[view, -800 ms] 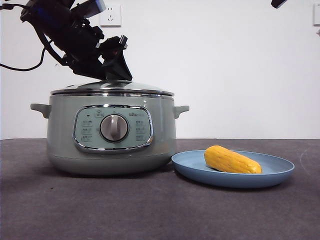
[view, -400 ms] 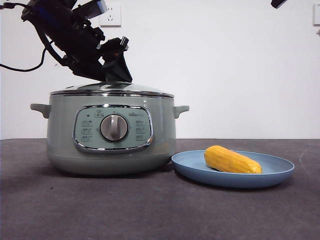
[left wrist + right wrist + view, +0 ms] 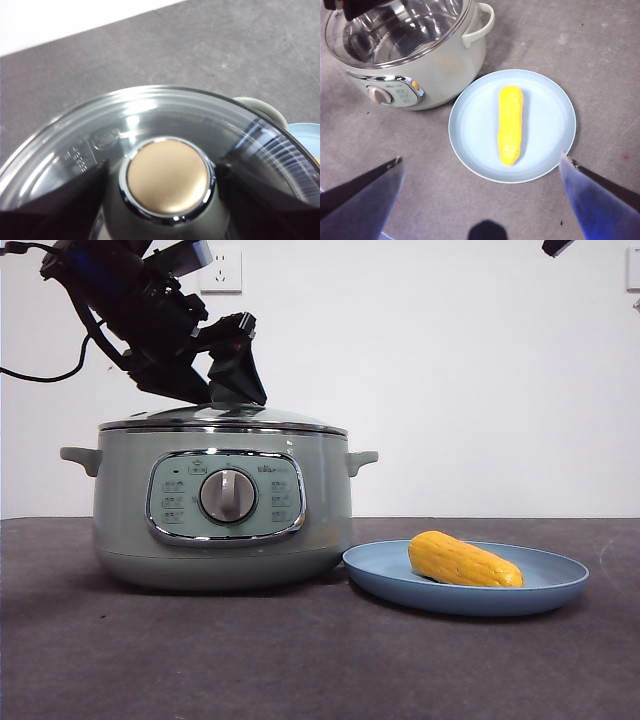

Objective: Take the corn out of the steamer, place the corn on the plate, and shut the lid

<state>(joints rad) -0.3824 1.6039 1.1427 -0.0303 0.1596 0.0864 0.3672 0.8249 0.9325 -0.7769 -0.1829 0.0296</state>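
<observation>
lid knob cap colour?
Matte tan-gold cap with a chrome ring, on the round clear glass lid; clearest in the left wrist view.

A: Where is the corn (image 3: 464,560)?
B: It lies flat on the blue plate (image 3: 560,585), just right of the green steamer (image 3: 120,510).
A: And the glass lid (image 3: 285,419)?
B: It sits on the steamer.

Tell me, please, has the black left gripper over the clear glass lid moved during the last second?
Yes, slightly. The left gripper has dipped a little toward the lid knob, while the lid sits on the sage-green steamer.
</observation>
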